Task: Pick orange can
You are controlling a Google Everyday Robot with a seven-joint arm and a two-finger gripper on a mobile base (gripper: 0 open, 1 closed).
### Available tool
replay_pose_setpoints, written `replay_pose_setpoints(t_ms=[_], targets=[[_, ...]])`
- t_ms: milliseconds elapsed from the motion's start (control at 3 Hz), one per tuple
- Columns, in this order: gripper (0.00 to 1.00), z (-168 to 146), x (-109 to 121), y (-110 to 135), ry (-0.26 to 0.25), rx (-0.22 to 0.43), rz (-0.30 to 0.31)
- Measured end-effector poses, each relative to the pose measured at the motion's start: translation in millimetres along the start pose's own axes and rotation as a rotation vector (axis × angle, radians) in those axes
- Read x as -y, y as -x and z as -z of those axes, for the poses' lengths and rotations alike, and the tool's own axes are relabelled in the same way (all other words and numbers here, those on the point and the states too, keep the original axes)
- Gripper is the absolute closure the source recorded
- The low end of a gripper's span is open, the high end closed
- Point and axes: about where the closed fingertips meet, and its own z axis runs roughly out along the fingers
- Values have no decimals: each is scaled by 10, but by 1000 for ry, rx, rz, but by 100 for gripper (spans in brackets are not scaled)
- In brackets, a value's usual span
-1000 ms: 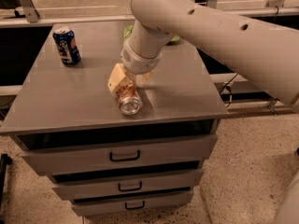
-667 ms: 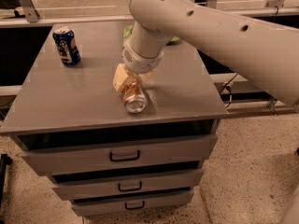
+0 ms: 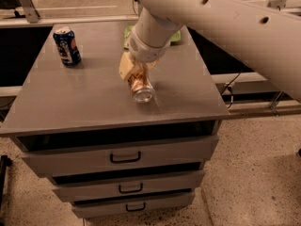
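Note:
The orange can (image 3: pixel 140 85) is held tilted just above the middle of the grey cabinet top (image 3: pixel 84 102), its shiny silver end pointing toward the front edge. My gripper (image 3: pixel 134 74) holds it from the back. Its tan fingers (image 3: pixel 125 67) are closed around the can's upper part. The can's far end is hidden by the gripper. The large white arm reaches in from the upper right.
A blue can (image 3: pixel 67 45) with white and red markings stands upright at the back left of the top. A green object (image 3: pixel 128 31) lies at the back, partly hidden by the arm. Drawers (image 3: pixel 125 157) sit below the front edge.
The gripper and the orange can have moved slightly to the right and back together. The blue can has not moved.

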Motion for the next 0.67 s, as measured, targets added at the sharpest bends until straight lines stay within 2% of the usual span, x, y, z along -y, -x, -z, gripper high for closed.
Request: replay_pose_setpoints(t_ms=[333,667], targets=[[100,375,95,296,35,111,40],[100,778,207,587,122,219,118]])
